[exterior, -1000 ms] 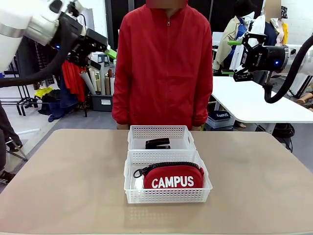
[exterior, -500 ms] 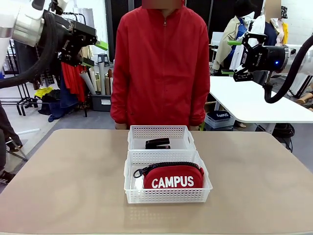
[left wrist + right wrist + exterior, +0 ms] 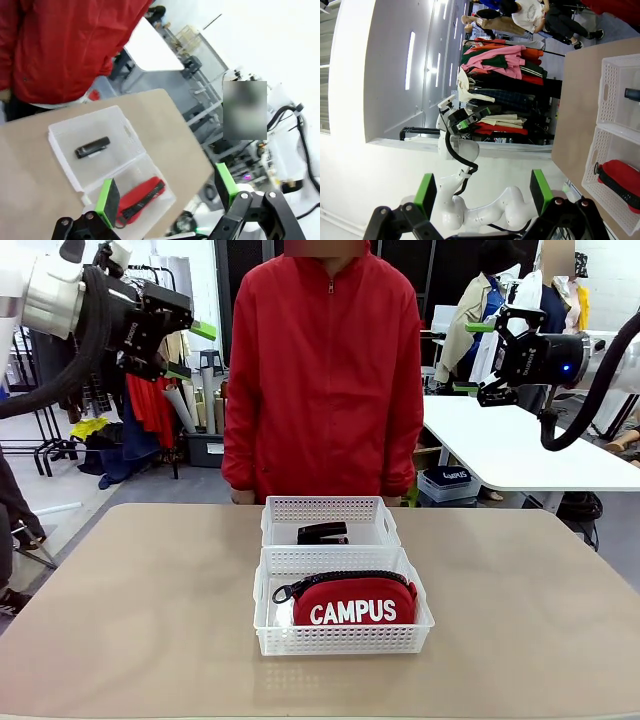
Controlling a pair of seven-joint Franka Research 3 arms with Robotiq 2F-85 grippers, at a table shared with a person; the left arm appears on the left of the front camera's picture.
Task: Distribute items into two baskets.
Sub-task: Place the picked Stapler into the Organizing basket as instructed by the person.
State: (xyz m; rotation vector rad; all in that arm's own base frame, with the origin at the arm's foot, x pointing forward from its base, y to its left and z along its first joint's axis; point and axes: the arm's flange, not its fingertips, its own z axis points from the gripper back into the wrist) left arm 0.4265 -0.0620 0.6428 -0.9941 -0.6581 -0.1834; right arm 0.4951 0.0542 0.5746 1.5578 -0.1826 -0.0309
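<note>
White arms are both raised well above the table [image 3: 120, 620], one at each side. At upper left, the left gripper [image 3: 188, 350] points toward the middle with its green pads spread wide and nothing between them. At upper right, the right gripper [image 3: 473, 357] likewise stands wide open and empty, aimed left. On the table's middle sit two white lattice baskets, touching end to end. The near, larger basket [image 3: 343, 638] holds the red pouch [image 3: 355, 602], its white "CAMPUS" lettering facing the robot and its black zipper along the top. The far, smaller basket [image 3: 328, 510] holds the black stapler [image 3: 322, 533]. A person in a red jacket [image 3: 322, 380] stands just beyond the far edge.
</note>
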